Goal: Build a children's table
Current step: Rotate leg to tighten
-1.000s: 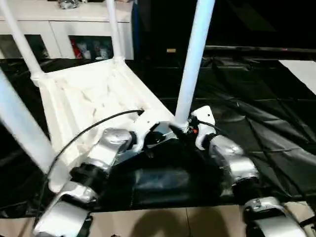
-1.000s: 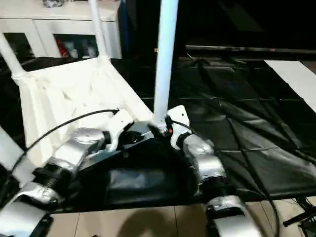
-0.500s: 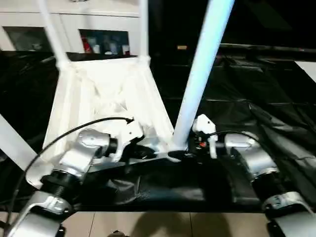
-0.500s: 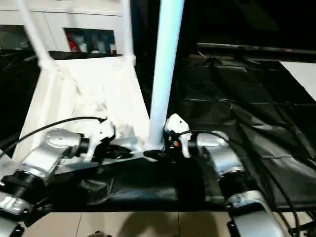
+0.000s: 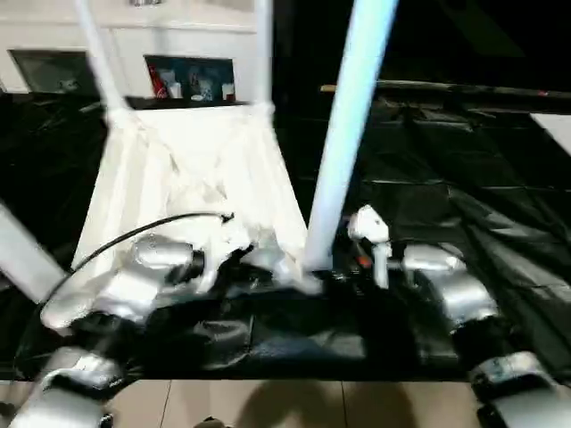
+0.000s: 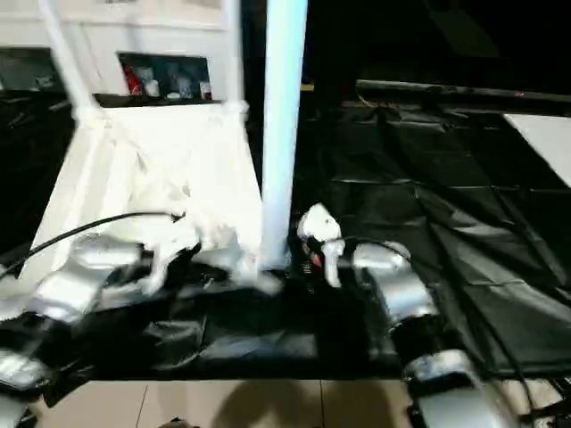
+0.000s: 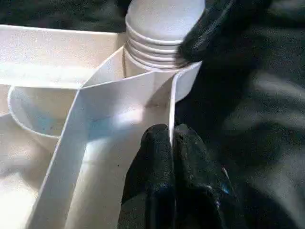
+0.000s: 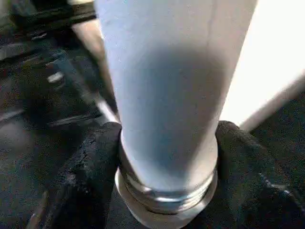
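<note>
The children's table lies upside down on the black sheet, legs pointing up, its far end toward the white cabinet. The near right leg stands in its corner socket by the sheet's front edge. The right gripper clasps this leg's base between both fingers. The left gripper, nearly closed, pinches the tabletop's thin rim beside that socket.
</note>
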Tool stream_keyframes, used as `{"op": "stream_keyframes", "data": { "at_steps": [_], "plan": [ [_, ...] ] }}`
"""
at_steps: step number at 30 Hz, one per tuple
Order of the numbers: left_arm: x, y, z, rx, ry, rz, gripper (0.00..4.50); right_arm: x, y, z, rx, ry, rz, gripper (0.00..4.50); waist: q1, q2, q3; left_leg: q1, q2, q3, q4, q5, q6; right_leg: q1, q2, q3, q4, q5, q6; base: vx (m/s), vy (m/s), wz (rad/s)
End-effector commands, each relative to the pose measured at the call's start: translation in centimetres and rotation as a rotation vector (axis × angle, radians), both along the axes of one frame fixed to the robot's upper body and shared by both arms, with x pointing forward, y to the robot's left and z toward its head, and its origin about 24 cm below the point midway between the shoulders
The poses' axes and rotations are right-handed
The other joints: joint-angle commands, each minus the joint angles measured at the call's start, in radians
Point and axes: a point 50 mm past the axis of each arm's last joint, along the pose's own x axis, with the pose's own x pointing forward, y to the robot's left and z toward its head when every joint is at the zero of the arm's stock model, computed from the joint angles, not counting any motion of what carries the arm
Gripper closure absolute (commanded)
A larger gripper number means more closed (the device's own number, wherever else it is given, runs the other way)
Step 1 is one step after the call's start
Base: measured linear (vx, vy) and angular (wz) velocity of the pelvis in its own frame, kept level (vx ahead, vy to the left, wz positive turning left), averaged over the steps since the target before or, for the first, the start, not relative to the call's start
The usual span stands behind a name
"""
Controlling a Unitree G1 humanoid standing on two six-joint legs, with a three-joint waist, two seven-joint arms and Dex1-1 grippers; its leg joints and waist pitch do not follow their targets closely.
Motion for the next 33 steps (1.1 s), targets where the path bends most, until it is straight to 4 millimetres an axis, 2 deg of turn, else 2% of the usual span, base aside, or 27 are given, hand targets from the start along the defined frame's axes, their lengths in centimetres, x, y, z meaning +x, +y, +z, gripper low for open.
{"op": "stream_keyframes", "data": {
  "at_steps": [1, 2, 3, 6, 7, 8, 9, 10, 11, 13, 15, 16, 17, 18, 19, 22, 23, 24, 25, 26, 27, 28, 30, 31, 33],
  "plan": [
    [1.3, -2.0, 0.7, -0.032, -0.059, 0.085, 4.50, 0.1, 0.8, -2.0, -0.055, 0.059, -0.173, 1.81, -0.013, -0.007, -0.052, 0.022, 0.016, -0.009, -0.076, -0.340, -0.028, 0.032, -0.071, 0.034, -0.103, -0.522, -0.123, 0.000, 0.000, 0.00],
    [1.6, -2.7, 0.6, -0.035, -0.069, 0.117, 4.50, 0.3, 1.3, -2.3, -0.047, 0.073, -0.250, 1.82, -0.018, -0.009, -0.056, 0.021, 0.015, -0.013, -0.077, -0.351, -0.032, 0.035, -0.074, 0.031, -0.107, -0.559, -0.102, 0.000, 0.000, 0.00],
    [1.9, -3.4, 0.6, -0.041, -0.077, 0.149, 4.50, 0.4, 1.9, -2.5, -0.038, 0.080, -0.303, 1.82, -0.024, -0.004, -0.056, 0.018, 0.015, -0.015, -0.077, -0.348, -0.032, 0.035, -0.074, 0.033, -0.106, -0.554, -0.100, 0.000, 0.000, 0.00],
    [2.4, -4.8, 0.6, -0.060, -0.082, 0.197, 4.50, 0.5, 3.2, -2.8, -0.029, 0.091, -0.364, 1.83, -0.032, -0.005, -0.055, 0.024, 0.011, -0.014, -0.074, -0.371, -0.023, 0.027, -0.070, 0.031, -0.115, -0.570, -0.093, 0.000, 0.000, 0.00],
    [2.7, -6.2, 0.6, -0.062, -0.099, 0.220, 4.50, 0.4, 5.1, -2.7, 0.000, 0.106, -0.386, 1.83, -0.036, -0.004, -0.055, 0.019, 0.009, -0.014, -0.075, -0.368, -0.020, 0.028, -0.068, 0.030, -0.117, -0.573, -0.086, 0.000, 0.000, 0.00],
    [2.8, -6.8, 0.7, -0.068, -0.101, 0.221, 4.50, 0.4, 6.0, -2.6, 0.009, 0.099, -0.382, 1.83, -0.036, 0.000, -0.058, 0.023, 0.008, -0.015, -0.074, -0.371, -0.021, 0.027, -0.069, 0.029, -0.119, -0.569, -0.085, 0.000, 0.000, 0.00],
    [2.8, -6.9, 0.7, -0.070, -0.102, 0.220, 4.50, 0.4, 6.1, -2.6, 0.009, 0.094, -0.377, 1.83, -0.036, -0.002, -0.058, 0.022, 0.010, -0.015, -0.074, -0.371, -0.018, 0.028, -0.069, 0.029, -0.118, -0.558, -0.088, 0.000, 0.000, 0.00],
    [2.8, -7.1, 0.8, -0.073, -0.105, 0.218, 4.50, 0.3, 6.5, -2.5, 0.009, 0.083, -0.368, 1.83, -0.037, -0.001, -0.058, 0.018, 0.011, -0.016, -0.077, -0.368, -0.011, 0.032, -0.069, 0.029, -0.116, -0.535, -0.095, 0.000, 0.000, 0.00],
    [2.8, -7.4, 0.8, -0.076, -0.109, 0.204, 4.50, 0.3, 6.9, -2.1, 0.030, 0.059, -0.336, 1.83, -0.036, 0.003, -0.059, 0.019, 0.012, -0.015, -0.077, -0.370, -0.004, 0.031, -0.070, 0.030, -0.115, -0.515, -0.102, 0.000, 0.000, 0.00],
    [2.8, -7.6, 1.0, -0.081, -0.115, 0.174, 4.50, 0.4, 7.2, -1.5, 0.076, 0.038, -0.293, 1.13, -0.037, 0.002, -0.060, 0.018, 0.012, -0.014, -0.077, -0.369, 0.002, 0.033, -0.069, 0.030, -0.114, -0.493, -0.112, 0.000, 0.000, 0.00],
    [2.6, -7.4, 1.0, -0.080, -0.111, 0.146, 4.50, 0.4, 6.9, -1.2, 0.089, 0.033, -0.258, 1.11, -0.038, 0.003, -0.059, 0.015, 0.013, -0.014, -0.079, -0.371, 0.007, 0.035, -0.068, 0.031, -0.111, -0.473, -0.125, 0.000, 0.000, 0.00],
    [2.6, -7.2, 0.9, -0.078, -0.109, 0.135, 4.50, 0.4, 6.7, -1.1, 0.085, 0.029, -0.242, 1.00, -0.038, 0.003, -0.059, 0.015, 0.013, -0.014, -0.079, -0.371, 0.007, 0.035, -0.068, 0.031, -0.111, -0.473, -0.125, 0.000, 0.000, 0.00],
    [2.1, -6.3, 0.9, -0.079, -0.097, 0.064, 4.50, 0.4, 5.4, -0.9, 0.049, 0.010, -0.166, 0.84, -0.038, 0.001, -0.059, 0.016, 0.013, -0.014, -0.079, -0.369, 0.011, 0.037, -0.069, 0.031, -0.111, -0.473, -0.128, 0.000, 0.000, 0.00],
    [2.1, -6.3, 0.9, -0.079, -0.097, 0.063, 4.50, 0.4, 5.3, -0.9, 0.048, 0.010, -0.165, 0.70, -0.036, 0.001, -0.061, 0.015, 0.014, -0.013, -0.078, -0.367, 0.015, 0.039, -0.069, 0.032, -0.111, -0.468, -0.129, 0.000, 0.000, 0.00],
    [1.3, -5.4, 1.0, -0.093, -0.086, -0.025, 4.50, 0.3, 3.9, -0.5, 0.030, -0.004, -0.082, 0.70, -0.035, 0.001, -0.061, 0.012, 0.017, -0.013, -0.079, -0.353, 0.022, 0.042, -0.071, 0.034, -0.107, -0.442, -0.137, 0.000, 0.000, 0.00],
    [0.8, -4.8, 1.0, -0.098, -0.072, -0.077, 4.50, 0.2, 3.0, -0.2, 0.025, -0.008, -0.039, 0.70, -0.034, 0.001, -0.064, 0.005, 0.019, -0.012, -0.079, -0.314, 0.032, 0.048, -0.073, 0.037, -0.098, -0.379, -0.158, 0.000, 0.000, 0.00],
    [0.3, -4.2, 0.9, -0.096, -0.057, -0.120, 4.50, 0.2, 2.1, 0.1, 0.015, -0.011, 0.000, 0.70, -0.031, 0.001, -0.066, 0.012, 0.023, -0.009, -0.076, -0.301, 0.033, 0.045, -0.072, 0.038, -0.093, -0.340, -0.183, 0.000, 0.000, 0.00],
    [-0.1, -3.6, 0.9, -0.094, -0.046, -0.153, 4.50, 0.2, 1.4, 0.3, 0.007, -0.013, 0.038, 0.70, -0.032, 0.002, -0.067, 0.010, 0.022, -0.008, -0.074, -0.287, 0.038, 0.047, -0.071, 0.038, -0.090, -0.316, -0.193, 0.000, 0.000, 0.00],
    [-0.3, -3.3, 0.9, -0.096, -0.036, -0.174, 4.50, 0.1, 1.0, 0.4, 0.001, -0.011, 0.070, 0.70, -0.027, 0.005, -0.072, 0.008, 0.023, -0.007, -0.073, -0.253, 0.046, 0.052, -0.072, 0.038, -0.082, -0.253, -0.212, 0.053, -0.009, 0.03],
    [-0.4, -3.2, 1.0, -0.096, -0.035, -0.176, 4.50, 0.0, 0.9, 0.5, 0.001, -0.011, 0.076, 0.70, -0.028, 0.004, -0.073, 0.008, 0.025, -0.004, -0.071, -0.233, 0.052, 0.052, -0.068, 0.038, -0.079, -0.214, -0.222, 0.053, -0.009, 0.03],
    [-0.7, -2.3, 1.1, -0.093, -0.019, -0.198, 4.50, -0.2, 0.0, 0.9, -0.009, -0.004, 0.142, 0.70, -0.019, 0.008, -0.073, 0.011, 0.025, 0.000, -0.069, -0.201, 0.063, 0.049, -0.064, 0.037, -0.073, -0.151, -0.242, 0.050, -0.009, 0.04],
    [-0.8, -2.0, 1.1, -0.091, -0.013, -0.209, 4.50, -0.3, -0.3, 1.0, -0.011, 0.004, 0.164, 0.70, -0.007, 0.003, -0.076, 0.006, 0.026, 0.002, -0.066, -0.155, 0.078, 0.058, -0.062, 0.034, -0.060, -0.074, -0.256, 0.000, 0.000, 0.00],
    [-1.2, -1.2, 1.2, -0.078, 0.007, -0.241, 4.50, -0.5, -1.0, 1.4, -0.021, 0.017, 0.213, 0.70, -0.002, 0.004, -0.079, 0.005, 0.026, 0.001, -0.065, -0.136, 0.087, 0.060, -0.063, 0.032, -0.054, -0.044, -0.259, 0.000, 0.000, 0.00],
    [-1.4, -0.8, 1.2, -0.068, 0.015, -0.255, 4.50, -0.6, -1.3, 1.5, -0.030, 0.021, 0.237, 0.70, 0.002, 0.005, -0.077, 0.007, 0.027, 0.004, -0.063, -0.128, 0.094, 0.056, -0.063, 0.033, -0.056, -0.041, -0.262, 0.000, 0.000, 0.00],
    [-1.6, -0.3, 1.2, -0.055, 0.023, -0.270, 4.50, -0.8, -1.7, 1.5, -0.050, 0.032, 0.273, 0.70, 0.007, 0.002, -0.076, 0.007, 0.028, 0.005, -0.063, -0.139, 0.091, 0.056, -0.064, 0.033, -0.057, -0.062, -0.261, 0.000, 0.000, 0.00]
  ]
}}
